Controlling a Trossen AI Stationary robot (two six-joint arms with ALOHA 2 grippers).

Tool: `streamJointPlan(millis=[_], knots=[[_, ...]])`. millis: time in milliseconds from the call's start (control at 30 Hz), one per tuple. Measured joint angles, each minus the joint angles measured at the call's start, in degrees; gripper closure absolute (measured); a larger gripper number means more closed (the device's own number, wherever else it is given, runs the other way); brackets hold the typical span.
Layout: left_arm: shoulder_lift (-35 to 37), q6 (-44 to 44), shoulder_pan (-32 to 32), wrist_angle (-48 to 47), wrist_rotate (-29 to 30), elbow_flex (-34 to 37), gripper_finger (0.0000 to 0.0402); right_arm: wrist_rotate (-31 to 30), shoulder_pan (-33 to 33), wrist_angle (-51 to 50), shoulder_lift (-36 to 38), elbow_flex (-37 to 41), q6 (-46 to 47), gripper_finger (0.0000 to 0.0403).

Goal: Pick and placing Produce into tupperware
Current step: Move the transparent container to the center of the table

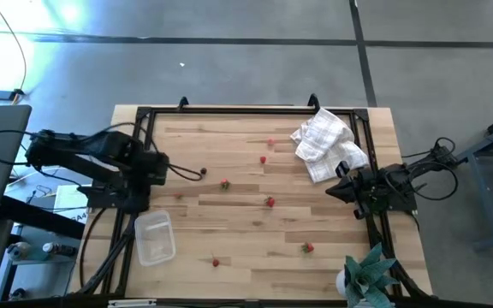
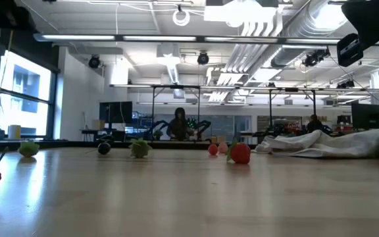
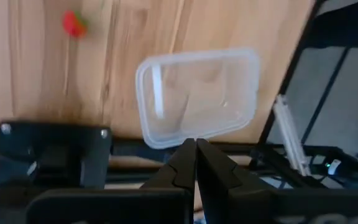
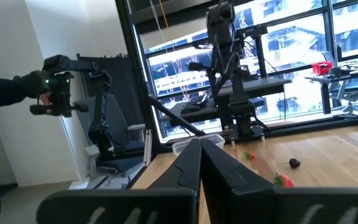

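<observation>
The produce, several small red pieces such as one (image 1: pixel 226 183) mid-table and one (image 1: pixel 307 248) near the front, plus a darker piece (image 1: pixel 203 171), lies scattered on the wooden table (image 1: pixel 246 231). The tupperware (image 1: pixel 154 237) stands at the front left on its base; it is clear and nothing shows inside it (image 3: pixel 197 93). My left gripper (image 1: pixel 157 167) hangs shut above the table's left edge, pointing steeply down beside the tupperware (image 3: pixel 196 142). My right gripper (image 1: pixel 336 190) is shut at the right edge, pointing level across the table (image 4: pixel 201 144).
A crumpled white checked cloth (image 1: pixel 328 144) lies at the far right corner. A green plant-like thing (image 1: pixel 368 274) stands at the front right corner. A black frame (image 1: pixel 144 115) runs around the table. Beyond the table a person's hand (image 4: pixel 55 93) holds a device.
</observation>
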State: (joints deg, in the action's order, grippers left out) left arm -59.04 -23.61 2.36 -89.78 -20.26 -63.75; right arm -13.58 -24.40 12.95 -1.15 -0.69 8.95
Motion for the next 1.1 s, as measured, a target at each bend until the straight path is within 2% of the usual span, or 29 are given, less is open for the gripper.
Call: streamJointPlan(millis=[133,267,333,533,633,833,1100], knots=[[-0.5,-2.2,5.1,-0.4,0.9,3.2,0.0399,0.0,0.0,-0.2,0.0,0.0,0.0,0.0402],[-0.3,-3.8,12.0,-0.4,4.2,4.7,0.0399,0.0,0.0,-0.2,0.0,0.0,0.0,0.0402],[0.3,-7.6,15.7,0.0,4.6,5.1,0.0399,0.1,0.0,-0.4,0.0,0.0,0.0,0.0402],[2.6,-25.4,25.6,-0.3,-0.7,8.3,0.0399,0.1,0.0,-1.1,0.0,0.0,0.0,0.0402],[2.6,-29.7,31.0,0.2,-0.9,9.8,0.0399,0.0,0.0,-1.5,0.0,0.0,0.0,0.0402],[2.5,-34.0,38.6,7.7,-3.4,14.6,0.0399,0.0,0.0,-1.6,0.0,0.0,0.0,0.0402],[2.5,-39.2,42.3,23.4,-1.1,23.6,0.0399,0.0,0.0,-1.6,0.0,0.0,0.0,0.0402]])
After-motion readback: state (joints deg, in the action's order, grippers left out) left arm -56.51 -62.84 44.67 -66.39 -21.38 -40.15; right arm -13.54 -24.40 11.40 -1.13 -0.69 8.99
